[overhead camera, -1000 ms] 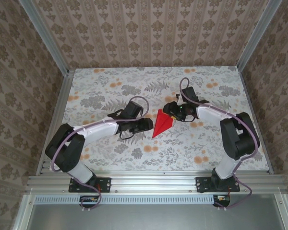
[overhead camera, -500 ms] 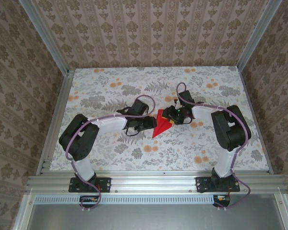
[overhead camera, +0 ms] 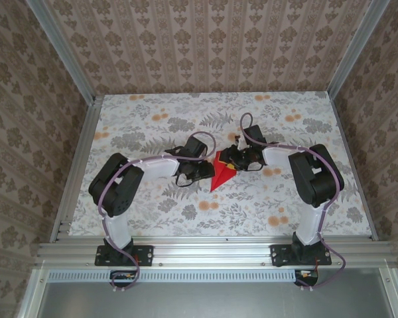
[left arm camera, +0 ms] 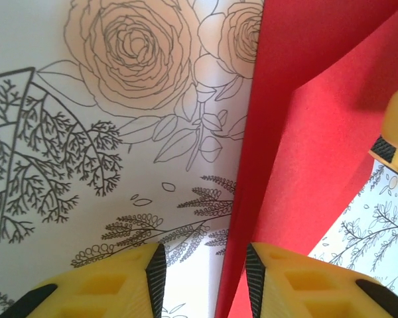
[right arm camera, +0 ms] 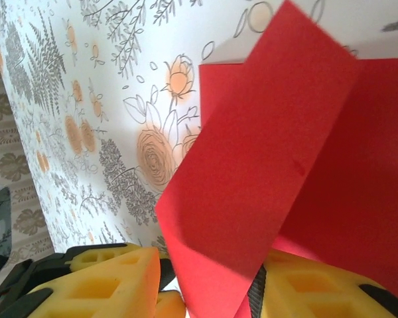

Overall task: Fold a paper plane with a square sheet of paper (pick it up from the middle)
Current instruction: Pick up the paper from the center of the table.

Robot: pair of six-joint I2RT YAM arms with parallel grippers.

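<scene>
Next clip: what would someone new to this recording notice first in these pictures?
The bright red paper, partly folded, lies at the middle of the floral table and stands out at once. The left gripper and the right gripper flank it from either side. In the right wrist view a raised red flap stands between that gripper's yellow fingers, jaws apart.

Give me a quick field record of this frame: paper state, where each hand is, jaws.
paper: red sheet, partly folded to a point, lying near the middle of the floral table
left hand: at the sheet's left side, fingers apart, paper edge between them
right hand: at the sheet's right side, fingers apart, raised flap between them
plane: not finished, flap standing loose
</scene>
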